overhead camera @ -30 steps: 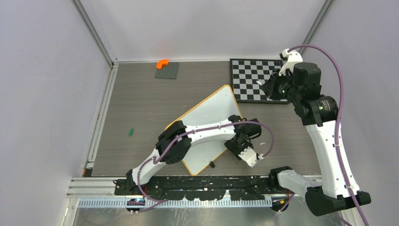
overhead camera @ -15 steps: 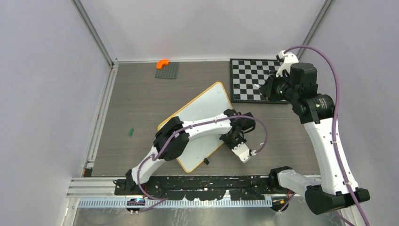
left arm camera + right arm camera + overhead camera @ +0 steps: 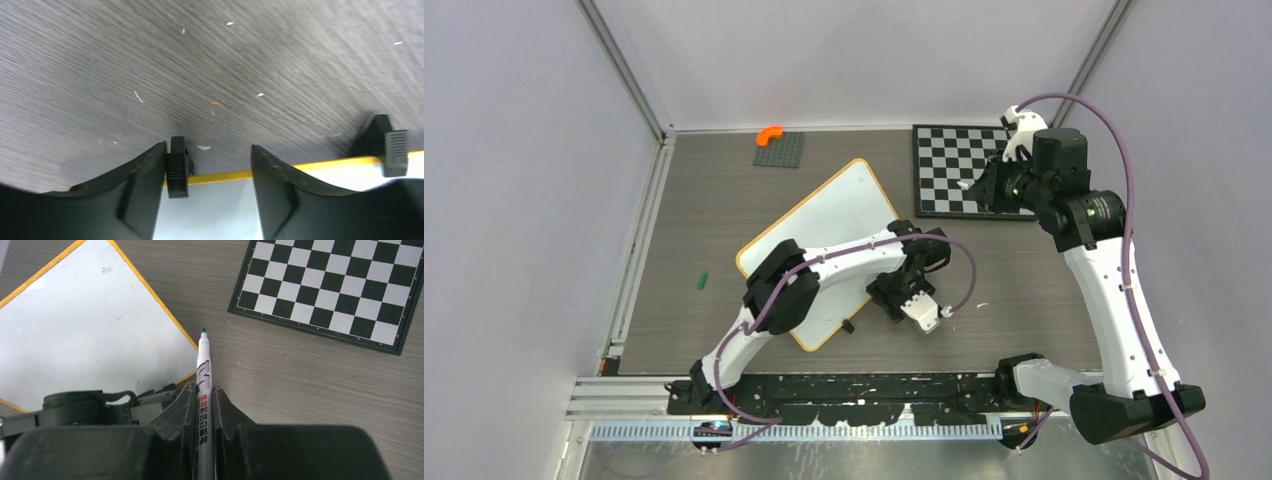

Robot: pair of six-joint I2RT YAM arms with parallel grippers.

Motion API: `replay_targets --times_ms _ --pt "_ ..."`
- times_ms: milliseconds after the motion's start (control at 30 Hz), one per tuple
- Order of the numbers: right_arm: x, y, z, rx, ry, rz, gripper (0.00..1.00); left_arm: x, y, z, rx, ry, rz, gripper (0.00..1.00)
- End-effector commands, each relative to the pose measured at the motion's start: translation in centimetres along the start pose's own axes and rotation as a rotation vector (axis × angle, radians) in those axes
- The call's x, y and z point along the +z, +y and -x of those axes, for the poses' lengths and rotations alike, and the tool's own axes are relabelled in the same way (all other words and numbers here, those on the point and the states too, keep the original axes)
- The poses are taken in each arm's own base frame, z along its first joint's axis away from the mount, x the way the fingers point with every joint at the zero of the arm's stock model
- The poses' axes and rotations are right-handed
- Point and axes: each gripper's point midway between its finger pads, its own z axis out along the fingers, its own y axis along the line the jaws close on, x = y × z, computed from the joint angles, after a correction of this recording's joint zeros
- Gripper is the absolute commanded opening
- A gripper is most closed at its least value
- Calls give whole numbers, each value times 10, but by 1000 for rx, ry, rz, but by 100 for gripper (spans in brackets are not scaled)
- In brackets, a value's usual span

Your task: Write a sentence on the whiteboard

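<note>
Grey wood-grain table (image 3: 704, 200): we're seeing the blank whiteboard (image 3: 824, 225) lying diagonally, just ahead-left of the right gripper (image 3: 204, 387), which is clamping a marker (image 3: 202, 355); left gripper (image 3: 207, 150), jaws apart, is straddling its near rim.

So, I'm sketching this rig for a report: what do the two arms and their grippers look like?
Both the left arm and right arm have white link shells with black joint housings and black bases. A purple cable loops along each. The left gripper and right gripper have black, tapered fingers. I can't read any markings on them.
</note>
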Motion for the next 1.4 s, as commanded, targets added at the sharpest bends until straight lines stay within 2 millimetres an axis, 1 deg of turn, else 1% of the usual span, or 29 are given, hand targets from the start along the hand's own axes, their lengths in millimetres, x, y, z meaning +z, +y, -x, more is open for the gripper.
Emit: replay_targets --times_ms 0,33,100,133,200,267,367,400,433,500,567,600,667,700,733,767,833,900,967,1000,1067,1133,1167,1233,1300,1367 --pt "-3 10 28 -43 -52 54 0 -69 -15 33 -109 -14 65 72" --pt "-3 14 33 -54 -58 74 0 -80 -17 45 -127 -28 82 75" --pt "0 19 44 -59 -77 100 0 -103 -22 60 -168 -57 120 77" --pt "1 21 49 -59 -90 108 0 -112 -27 67 -189 -73 129 78" --pt "4 24 60 -55 -110 119 0 -129 -40 76 -237 -119 143 89" --pt "6 29 68 -63 -117 146 0 -149 -51 82 -301 -172 164 91" --pt "9 40 70 -76 -97 215 0 -185 -64 77 -454 -244 232 94" --pt "10 45 71 -68 -91 242 0 -200 -67 72 -516 -282 264 99" --pt "10 52 70 -60 -83 284 0 -216 -69 65 -577 -324 302 100" --pt "13 62 70 -38 -69 341 0 -249 -75 46 -716 -413 379 100" --pt "15 71 70 -19 -56 396 0 -282 -81 16 -873 -492 485 100" --pt "17 75 70 -9 -50 418 0 -298 -87 -9 -967 -530 541 100" --pt "20 84 68 -8 -34 456 0 -329 -108 -42 -1109 -621 636 100" --pt "22 90 67 -17 -28 471 0 -340 -118 -59 -1186 -657 677 100" --pt "22 96 66 -28 -21 488 0 -346 -128 -73 -1256 -687 703 100" --pt "22 103 64 -47 -14 506 0 -349 -138 -83 -1320 -712 723 100" --pt "21 123 60 -96 -1 552 0 -348 -156 -101 -1427 -735 750 100" --pt "22 141 55 -131 13 594 0 -346 -169 -114 -1525 -822 747 100" --pt "27 156 49 -150 33 627 0 -340 -178 -129 -1604 -917 728 100" --pt "31 162 44 -150 55 649 0 -336 -181 -141 -1649 -965 725 100" --pt "41 169 34 -142 107 682 0 -328 -188 -160 -1725 -1074 689 96" --pt "50 173 24 -148 150 707 0 -320 -192 -178 -1796 -1163 635 90" --pt "52 175 20 -156 168 720 0 -316 -191 -183 -1817 -1212 588 87" --pt "54 176 14 -170 194 742 0 -311 -191 -184 -1812 -1244 530 85" --pt "53 176 8 -201 209 756 0 -309 -190 -182 -1805 -1265 515 85" --pt "53 174 4 -222 219 757 0 -306 -190 -187 -1824 -1250 545 86"
